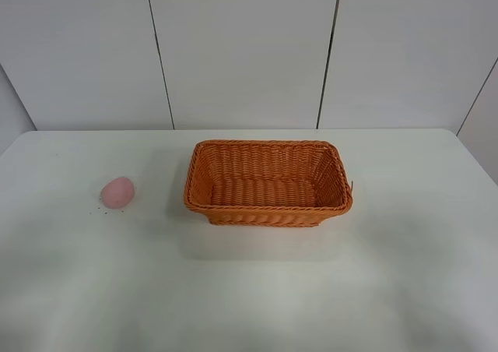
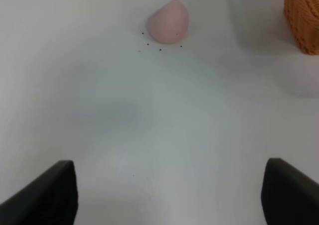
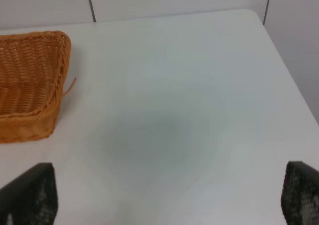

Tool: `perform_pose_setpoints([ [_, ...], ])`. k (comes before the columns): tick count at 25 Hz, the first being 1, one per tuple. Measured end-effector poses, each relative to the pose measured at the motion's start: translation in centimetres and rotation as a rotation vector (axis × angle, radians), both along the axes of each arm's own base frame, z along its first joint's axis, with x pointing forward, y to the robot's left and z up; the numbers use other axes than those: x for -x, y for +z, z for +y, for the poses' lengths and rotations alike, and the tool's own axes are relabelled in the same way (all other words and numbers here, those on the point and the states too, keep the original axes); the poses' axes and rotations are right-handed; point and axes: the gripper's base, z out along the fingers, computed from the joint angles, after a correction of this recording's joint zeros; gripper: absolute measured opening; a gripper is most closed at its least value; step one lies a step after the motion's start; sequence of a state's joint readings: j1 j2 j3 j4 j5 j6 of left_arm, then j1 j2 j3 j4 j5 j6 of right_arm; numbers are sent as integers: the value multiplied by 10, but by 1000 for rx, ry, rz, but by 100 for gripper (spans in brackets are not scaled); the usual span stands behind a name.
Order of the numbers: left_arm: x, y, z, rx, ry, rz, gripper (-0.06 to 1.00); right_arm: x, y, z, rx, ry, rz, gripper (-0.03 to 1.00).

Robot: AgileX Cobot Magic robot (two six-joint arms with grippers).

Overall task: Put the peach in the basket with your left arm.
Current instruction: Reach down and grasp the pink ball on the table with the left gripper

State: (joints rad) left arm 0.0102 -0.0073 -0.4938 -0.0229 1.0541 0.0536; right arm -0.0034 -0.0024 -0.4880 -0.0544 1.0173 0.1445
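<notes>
Exterior high: specks [image 1: 105,210] beside peach [image 1: 117,192], basket [image 1: 268,209] apart

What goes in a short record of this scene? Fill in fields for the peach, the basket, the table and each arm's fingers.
peach: pale pink, on the table, left of the basket, not touching it
basket: orange wicker, upright, empty
table: white
left fingers: spread wide, holding nothing, peach ahead
right fingers: spread wide, holding nothing
</notes>
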Motion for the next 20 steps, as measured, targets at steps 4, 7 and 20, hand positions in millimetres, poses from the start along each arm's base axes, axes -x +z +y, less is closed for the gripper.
perform_pose_setpoints([
  [4,0,0,0,0,0,0,85,0,0,0,0,0,0,69],
  [7,0,0,0,0,0,0,85,0,0,0,0,0,0,69],
  [20,-42,33,-1,19,-7,158,85,0,0,0,0,0,0,69],
])
